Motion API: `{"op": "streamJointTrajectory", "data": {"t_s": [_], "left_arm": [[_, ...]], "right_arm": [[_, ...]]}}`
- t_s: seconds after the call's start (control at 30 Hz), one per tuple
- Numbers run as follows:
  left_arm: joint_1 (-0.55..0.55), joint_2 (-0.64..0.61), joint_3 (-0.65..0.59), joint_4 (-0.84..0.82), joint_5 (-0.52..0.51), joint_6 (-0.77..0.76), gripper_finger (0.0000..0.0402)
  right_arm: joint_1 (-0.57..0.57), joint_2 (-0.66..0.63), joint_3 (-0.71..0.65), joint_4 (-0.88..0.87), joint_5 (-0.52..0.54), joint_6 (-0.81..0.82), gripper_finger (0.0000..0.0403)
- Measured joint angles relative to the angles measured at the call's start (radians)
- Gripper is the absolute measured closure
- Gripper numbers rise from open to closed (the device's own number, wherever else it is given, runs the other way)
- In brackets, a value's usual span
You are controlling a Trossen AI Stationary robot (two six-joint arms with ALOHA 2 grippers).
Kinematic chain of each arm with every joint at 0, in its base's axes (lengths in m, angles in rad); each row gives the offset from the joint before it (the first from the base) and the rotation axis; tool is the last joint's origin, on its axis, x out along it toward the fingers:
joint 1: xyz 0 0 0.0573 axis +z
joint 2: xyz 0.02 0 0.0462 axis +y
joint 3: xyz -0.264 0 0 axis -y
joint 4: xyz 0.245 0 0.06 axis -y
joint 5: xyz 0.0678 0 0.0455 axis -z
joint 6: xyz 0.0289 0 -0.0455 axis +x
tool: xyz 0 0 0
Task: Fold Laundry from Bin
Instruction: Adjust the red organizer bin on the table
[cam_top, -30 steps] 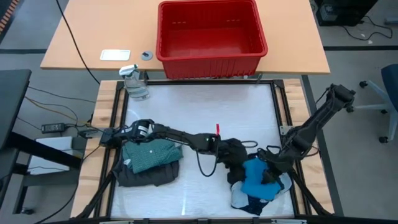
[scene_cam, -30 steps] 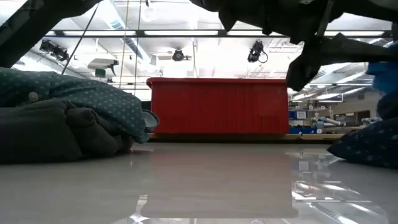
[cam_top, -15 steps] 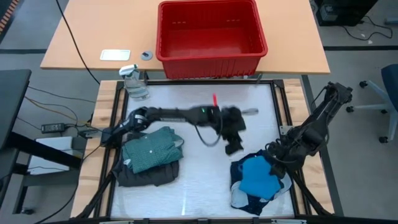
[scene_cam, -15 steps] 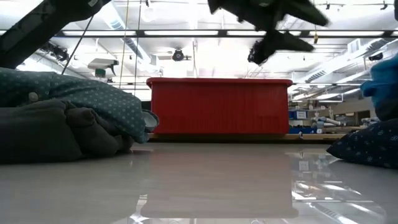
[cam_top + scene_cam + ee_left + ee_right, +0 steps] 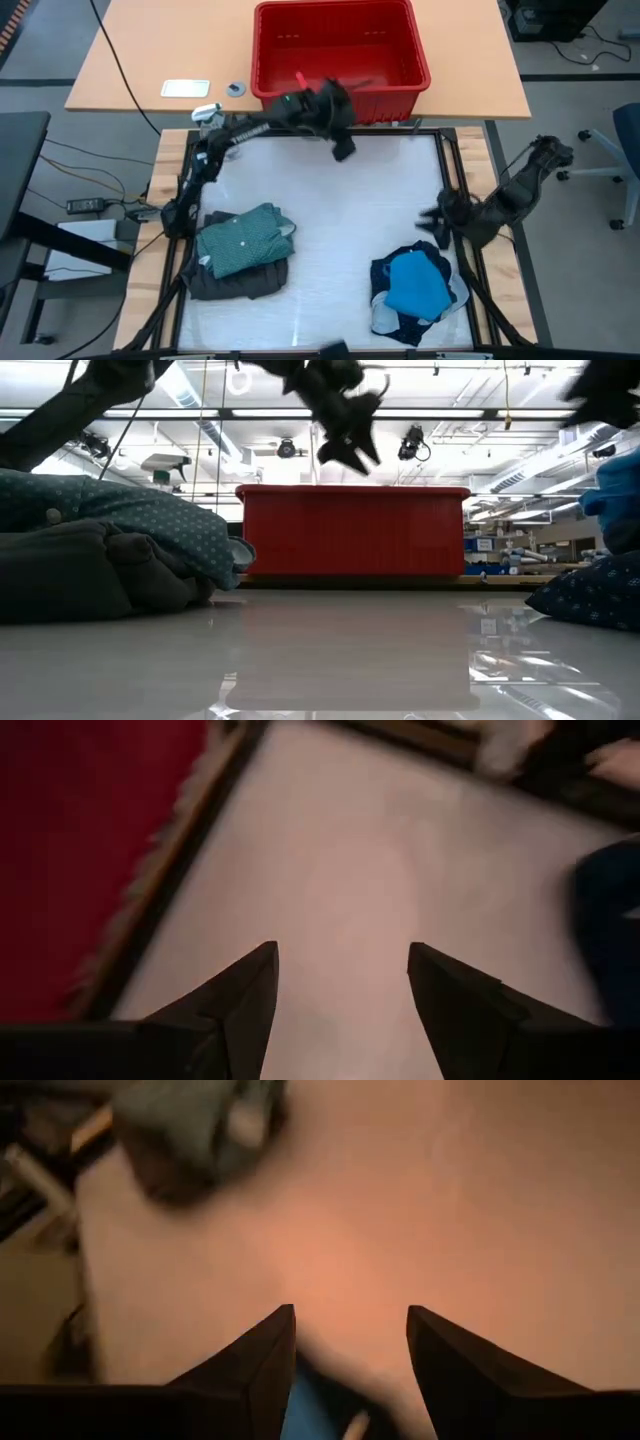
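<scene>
The laundry lies in two piles on the white table. At the near left, a teal dotted shirt (image 5: 243,240) rests folded on a dark grey piece (image 5: 235,280). At the near right, a bright blue piece (image 5: 415,285) lies on navy (image 5: 590,595) and white cloth. The red bin (image 5: 340,55) stands beyond the far edge. My left gripper (image 5: 342,955) hangs open and empty in the air by the bin's near wall (image 5: 340,145). My right gripper (image 5: 350,1312) is open and empty, raised just far-right of the blue pile (image 5: 432,218).
A spray bottle (image 5: 212,125) stands at the table's far left corner. A white card (image 5: 185,88) and a small round thing (image 5: 236,88) lie on the wooden table beside the bin. The white surface (image 5: 350,200) between the piles and the bin is bare.
My left gripper has swung away from the near right pile, rising and travelling toward the far edge and leftward, up to the bin's near wall. My right gripper has lifted off the blue pile and moved toward the far edge. Both piles lie still.
</scene>
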Motion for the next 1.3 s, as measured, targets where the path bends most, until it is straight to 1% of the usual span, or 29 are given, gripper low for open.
{"op": "streamJointTrajectory", "data": {"t_s": [0.07, 0.13, 0.2, 0.27, 0.33, 0.43, 0.5, 0.57, 0.67, 0.77, 0.87, 1.0, 1.13, 1.3], "left_arm": [[0.055, 0.001, -0.001, -0.024, 0.0, 0.063, 0.0173], [0.108, -0.008, 0.0, -0.036, 0.0, 0.132, 0.0173], [0.152, -0.015, 0.0, -0.032, -0.01, 0.208, 0.0173], [0.192, -0.028, 0.001, -0.026, -0.033, 0.288, 0.0173], [0.22, -0.039, 0.001, -0.023, -0.049, 0.367, 0.0173], [0.255, -0.051, 0.001, -0.031, -0.049, 0.479, 0.0173], [0.268, -0.05, 0.001, -0.032, -0.05, 0.535, 0.0173], [0.281, -0.049, 0.001, -0.035, -0.049, 0.576, 0.0173], [0.298, -0.049, 0.001, -0.03, -0.049, 0.623, 0.0173], [0.323, -0.049, 0.001, -0.016, -0.049, 0.634, 0.0173], [0.352, -0.049, 0.001, -0.029, -0.049, 0.637, 0.0173], [0.376, -0.04, -0.013, -0.066, -0.051, 0.656, 0.0173], [0.387, -0.035, -0.014, -0.087, -0.053, 0.66, 0.0173], [0.396, -0.03, -0.02, -0.107, -0.056, 0.661, 0.0175]], "right_arm": [[-0.091, -0.018, 0.025, 0.014, 0.075, -0.2, 0.0204], [-0.205, -0.019, 0.054, 0.016, 0.119, -0.421, 0.0204], [-0.339, -0.005, 0.083, 0.045, 0.132, -0.653, 0.0204], [-0.493, 0.02, 0.102, 0.116, 0.113, -0.859, 0.0204], [-0.658, 0.052, 0.115, 0.225, 0.041, -1.011, 0.0203], [-0.898, 0.126, 0.124, 0.395, -0.15, -1.18, 0.0202], [-1.039, 0.192, 0.133, 0.483, -0.263, -1.252, 0.0201], [-1.16, 0.268, 0.161, 0.537, -0.36, -1.301, 0.0201], [-1.303, 0.395, 0.247, 0.538, -0.488, -1.413, 0.0201], [-1.388, 0.531, 0.359, 0.511, -0.57, -1.578, 0.0201], [-1.451, 0.666, 0.482, 0.504, -0.579, -1.709, 0.0201], [-1.527, 0.829, 0.639, 0.412, -0.572, -1.801, 0.0201], [-1.569, 0.929, 0.755, 0.343, -0.563, -1.869, 0.0201], [-1.584, 1.013, 0.845, 0.349, -0.521, -1.959, 0.0201]]}}
